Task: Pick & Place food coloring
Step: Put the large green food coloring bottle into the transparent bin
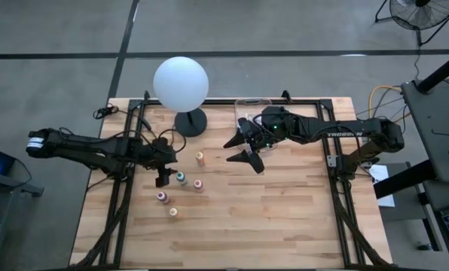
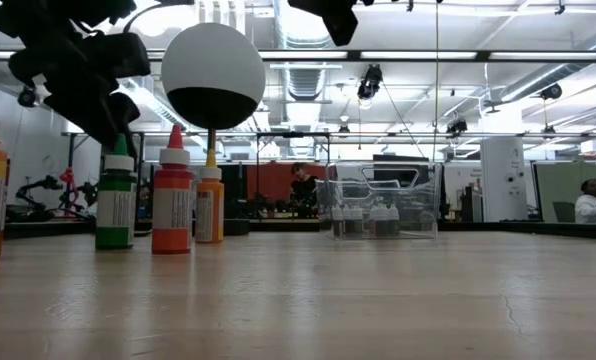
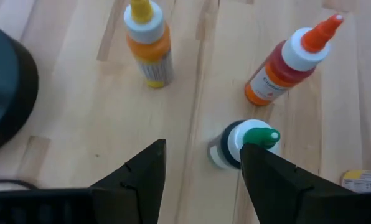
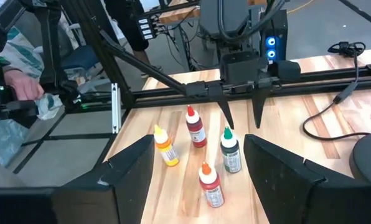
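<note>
High view: five small dropper bottles of food coloring (image 1: pixel 181 188) are seen standing loose on the pale wooden table (image 1: pixel 285 226), left of centre, near the white globe lamp on a dark base (image 1: pixel 181 83)
Left gripper (image 1: pixel 163 178): held low among the bottles with its fingers spread and nothing between them; in the left wrist view the green-capped bottle (image 3: pixel 244 143) is seen just inside one finger, off-centre in the gap
Right gripper (image 1: pixel 248 156): held above the table near the clear plastic bin (image 1: pixel 253 105), fingers spread wide and nothing carried
Bottles nearby: an orange-bodied bottle with a yellow tip (image 3: pixel 148 43) and a red-orange bottle with an orange tip (image 3: pixel 291 62) stand apart from the green-capped one
Step in hand: judged to be the approach for a pick of the green-capped bottle, with no grasp made
Next move: the fingers would need to be centred about the bottle and lowered toward its body before being closed, without the neighbours being knocked
Bin: small dark-and-white bottles (image 2: pixel 368 220) can be made out inside it in the low view
Hard to make out: the count inside the bin; a bottle at the low view's left edge is cut off; label wording cannot be read
</note>
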Tool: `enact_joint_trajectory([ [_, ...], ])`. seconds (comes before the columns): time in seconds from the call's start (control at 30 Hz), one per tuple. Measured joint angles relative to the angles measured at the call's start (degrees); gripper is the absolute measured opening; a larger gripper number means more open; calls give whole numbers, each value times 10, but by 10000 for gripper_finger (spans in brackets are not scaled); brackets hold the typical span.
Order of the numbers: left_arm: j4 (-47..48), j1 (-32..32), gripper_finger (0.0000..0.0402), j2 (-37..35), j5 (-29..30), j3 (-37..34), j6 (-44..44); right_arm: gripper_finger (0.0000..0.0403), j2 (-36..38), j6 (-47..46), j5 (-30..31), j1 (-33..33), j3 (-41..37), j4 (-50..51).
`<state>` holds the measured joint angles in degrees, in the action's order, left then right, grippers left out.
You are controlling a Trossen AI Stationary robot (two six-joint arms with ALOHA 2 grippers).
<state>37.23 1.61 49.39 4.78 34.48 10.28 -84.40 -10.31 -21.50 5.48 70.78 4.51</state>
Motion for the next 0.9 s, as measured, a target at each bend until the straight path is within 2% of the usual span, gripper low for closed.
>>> enact_joint_trajectory([
  [0.2, 9, 0, 178, 23, 17, 0, 43, 239, 0, 3, -12, 0, -1, 0],
  [0.53, 9, 5, 178, 84, 17, 0, 43, 238, 0, 26, -19, -12, -5, 29],
  [0.67, 10, 5, 178, 98, 17, 0, 42, 236, 0, 31, -39, -12, -5, 37],
  [0.9, 4, 12, 178, 119, -26, 1, 7, 233, 0, 43, -44, -12, -5, 39],
])
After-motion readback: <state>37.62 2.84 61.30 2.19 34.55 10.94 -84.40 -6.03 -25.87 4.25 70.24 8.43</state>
